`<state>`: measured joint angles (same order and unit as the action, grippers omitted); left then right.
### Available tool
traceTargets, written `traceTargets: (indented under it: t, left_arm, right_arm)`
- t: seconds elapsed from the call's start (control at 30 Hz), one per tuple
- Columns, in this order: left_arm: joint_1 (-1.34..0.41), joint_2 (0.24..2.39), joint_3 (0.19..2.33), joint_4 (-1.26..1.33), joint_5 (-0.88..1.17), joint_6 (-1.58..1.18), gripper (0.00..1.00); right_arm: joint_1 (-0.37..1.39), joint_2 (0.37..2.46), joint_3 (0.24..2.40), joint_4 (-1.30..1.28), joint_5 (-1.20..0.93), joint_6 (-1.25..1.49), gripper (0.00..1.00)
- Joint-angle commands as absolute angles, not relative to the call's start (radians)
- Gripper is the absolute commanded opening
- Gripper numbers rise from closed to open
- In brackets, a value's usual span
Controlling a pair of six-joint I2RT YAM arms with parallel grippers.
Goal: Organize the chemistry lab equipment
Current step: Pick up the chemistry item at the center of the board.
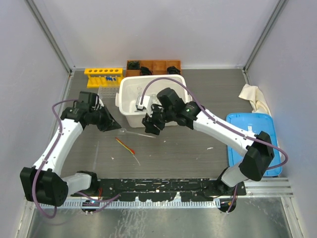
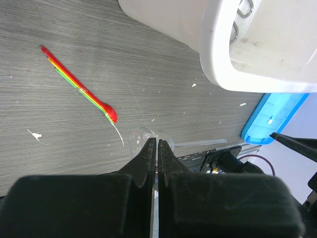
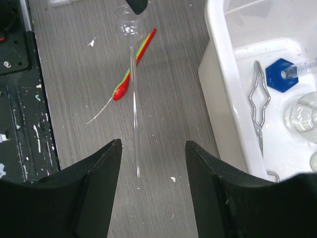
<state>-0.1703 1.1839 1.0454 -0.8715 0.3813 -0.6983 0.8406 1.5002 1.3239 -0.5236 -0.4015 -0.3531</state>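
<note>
A long-stemmed clear glass bulb is held above the table, its thin stem pointing toward the right arm. My left gripper is shut at the bulb's rim and appears to pinch it. It is also in the top view. The thin red-orange stick lies below it on the table. My right gripper is open and empty, in the air near the stem's tip, next to the white bin. In the bin lie metal tongs, a blue-capped piece and a clear flask. The yellow rack is empty.
A brown compartment tray stands behind the bin. A blue lid lies at the right, with a white cloth behind it. A black base plate runs along the near edge.
</note>
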Motion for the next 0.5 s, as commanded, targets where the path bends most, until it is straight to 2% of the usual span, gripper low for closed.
traceTargets:
  t: [0.0, 0.47]
  left_arm:
    - [-0.178, 1.149, 1.096, -0.875, 0.399, -0.715, 0.0]
    - [-0.185, 1.135, 1.141, -0.89, 0.401, -0.727, 0.0]
  right_arm:
    - [0.868, 1.502, 1.387, -0.492, -0.439, -0.372, 0.61]
    - [0.904, 1.607, 1.427, -0.489, -0.469, -0.373, 0.61]
